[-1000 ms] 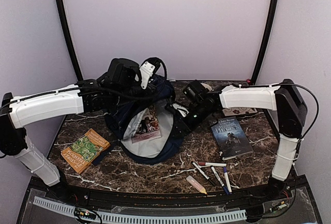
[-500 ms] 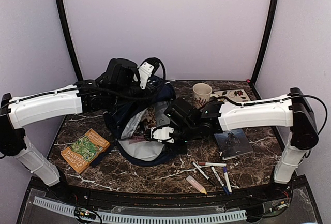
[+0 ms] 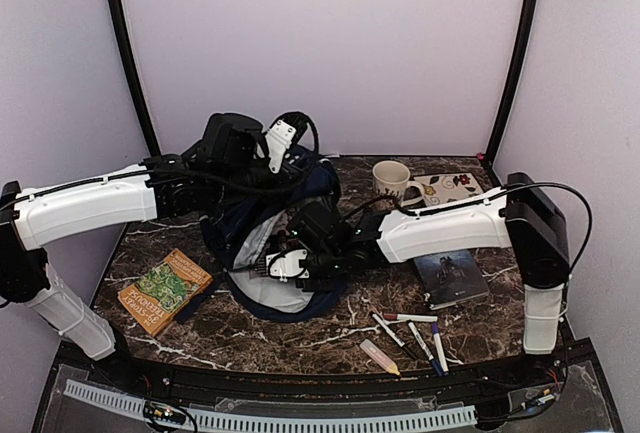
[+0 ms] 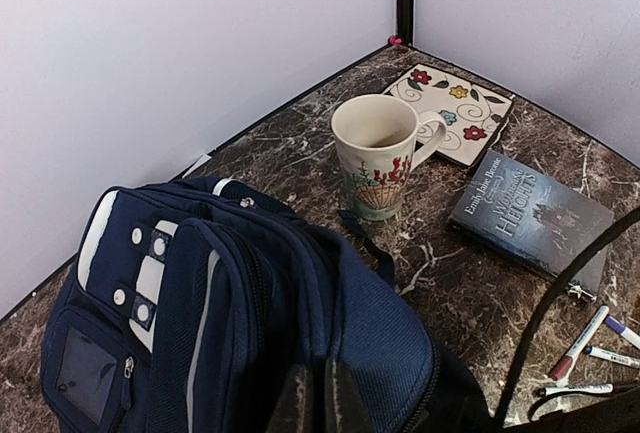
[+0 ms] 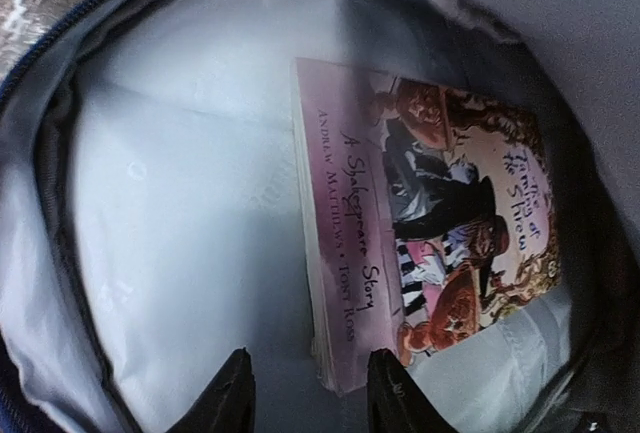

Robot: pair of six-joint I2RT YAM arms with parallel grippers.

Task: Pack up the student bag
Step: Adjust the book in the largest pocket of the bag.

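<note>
**Top external view.** The student bag (image 3: 225, 231) lies on the marble-patterned table (image 3: 300, 338), left of centre, with its mouth turned toward you and its grey lining showing. The right arm reaches into that mouth, and the left arm comes to the bag's upper part from the left.

**Left wrist view.** The left gripper (image 4: 318, 398) has its fingers closed together on the bag's navy fabric. This grip appears to be what holds the mouth up.

**Right wrist view.** The right gripper (image 5: 312, 393) sits just inside the bag. Its fingers are apart and clamp nothing. A paperback (image 5: 440, 223) lies flat on the lining, and its near corner shows in the gap between the fingers.

**Step in hand (judgement).** The paperback looks released.
- Reach the right arm further into the bag, towards the paperback.
- Hold the fingers clear of the lining folds and the zip edge.
- Do not slacken the left grip, or the mouth may collapse onto the wrist.
- Lay the next book flat beside this one, not on edge.

**Legible writing.**
- The paperback reads "A Shakespeare Story", "Andrew Matthews" and "Tony Ross". Its cover title appears to be "The Taming of the Shrew".
- The dark book (image 4: 530, 218) on the table reads "Emily Brontë" and "Wuthering Heights".
- The lettering on the green-and-orange book (image 3: 165, 290) is too small to read.
- The mug (image 4: 375, 158), the floral tile (image 4: 455, 113) and the pens (image 3: 405, 317) show no readable text.
</note>
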